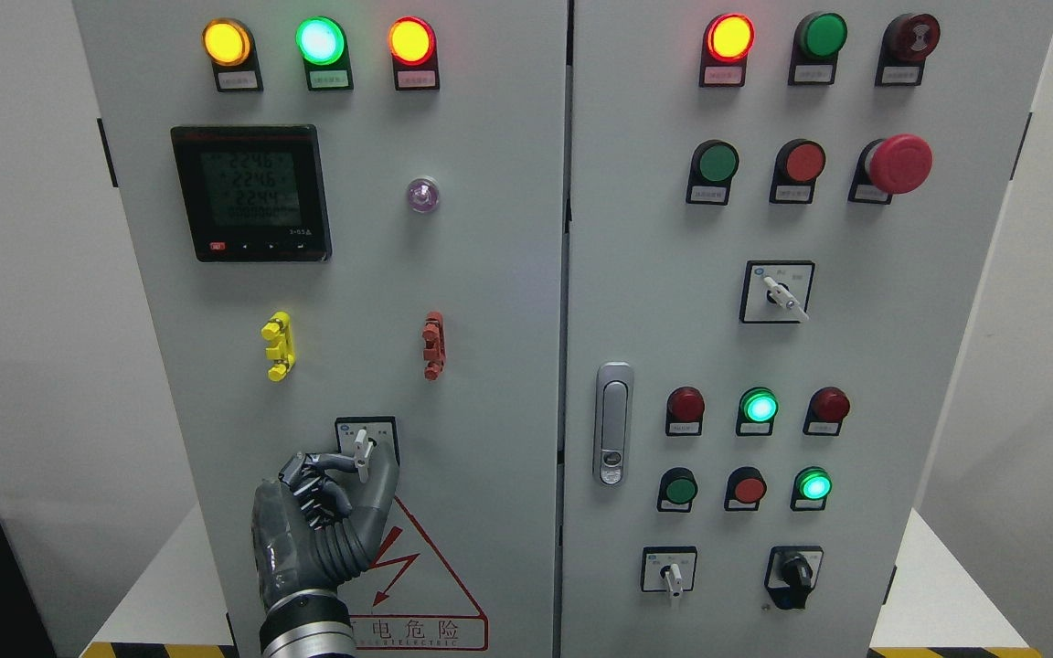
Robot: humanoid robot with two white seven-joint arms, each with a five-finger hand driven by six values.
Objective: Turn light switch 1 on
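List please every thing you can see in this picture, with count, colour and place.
cabinet: one, grey, two doors, centre
lit lamps: three top left, one top right, two lower right
meter: one, black, left door
clips: yellow, red, left door
emergency button: one, red, upper right
door handle: one, silver, middle
switch: one, white lever, left door bottom
warning sign: one, red, bottom
left hand: one, dark grey, fingers at the switch

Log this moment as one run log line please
left hand at rotary switch, fingers around lever | lever near vertical | left door | right hand not in view
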